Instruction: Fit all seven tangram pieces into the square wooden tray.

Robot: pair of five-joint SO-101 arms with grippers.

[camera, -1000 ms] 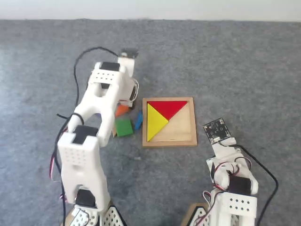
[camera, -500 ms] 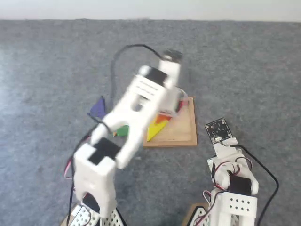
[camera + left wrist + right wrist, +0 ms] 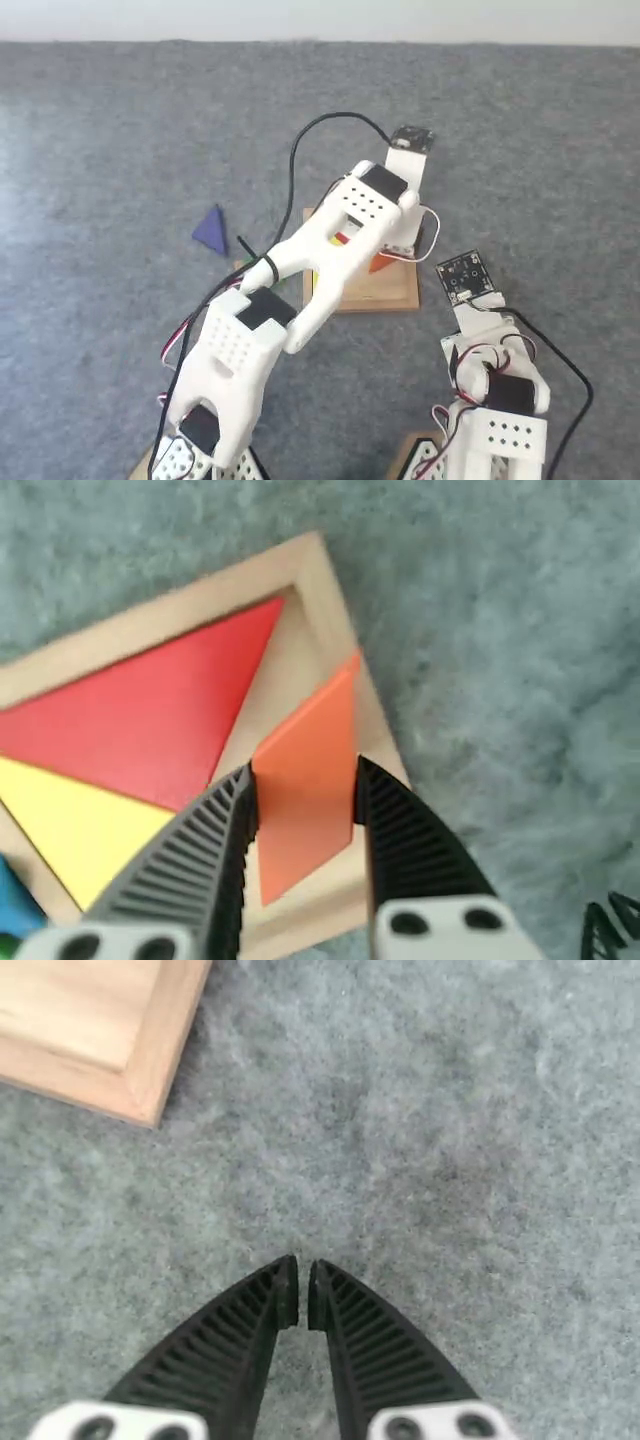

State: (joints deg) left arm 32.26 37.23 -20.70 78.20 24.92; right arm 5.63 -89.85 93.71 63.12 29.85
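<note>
While the left claw (image 3: 303, 772) clamps the orange piece (image 3: 300, 825) over the three o'clock rim of the tray (image 3: 335, 610), it should ease toward nine, level the piece beside the red triangle (image 3: 140, 715), then let go.

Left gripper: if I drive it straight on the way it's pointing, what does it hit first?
The orange piece held in the left gripper jaws would land first on the wooden tray, probably partly over its rim near the corner; depth is unclear.

Grey carpet (image 3: 90, 130) (white wall (image 3: 300, 20) beyond)
</note>
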